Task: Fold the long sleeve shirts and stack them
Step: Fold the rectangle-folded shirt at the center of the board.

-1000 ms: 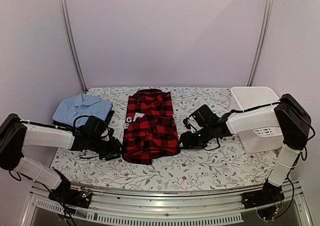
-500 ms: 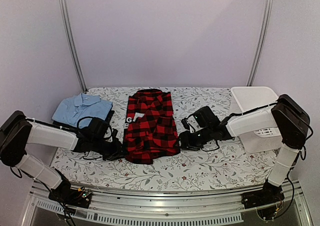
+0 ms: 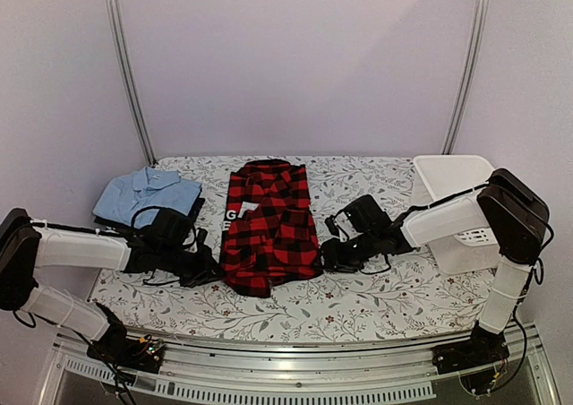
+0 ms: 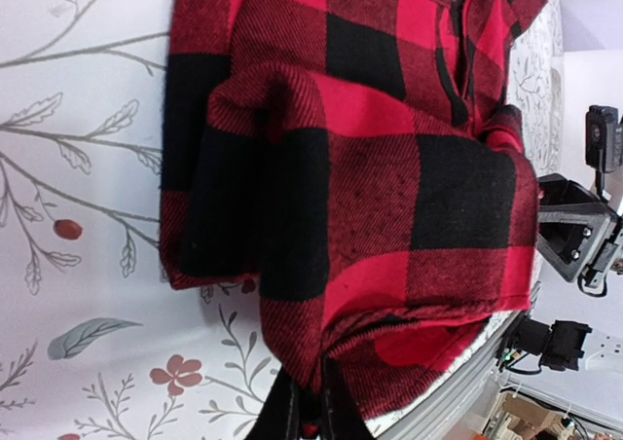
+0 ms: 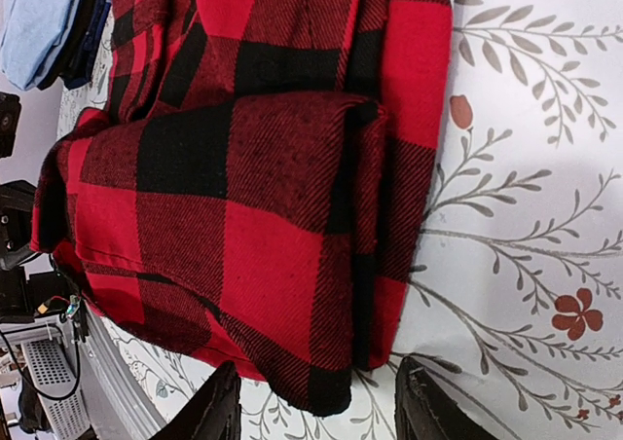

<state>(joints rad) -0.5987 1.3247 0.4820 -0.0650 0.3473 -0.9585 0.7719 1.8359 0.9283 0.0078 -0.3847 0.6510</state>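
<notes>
Flannel shirt (image 3: 270, 226) taken at its near hem

We judge it soft, limp and light (best pinched at the near corners). It lies folded at the centre. The left gripper (image 4: 304, 416) seems clenched on the near-left hem, while the right gripper (image 5: 321, 406) gapes astride the near-right corner, not yet gripping.
</notes>
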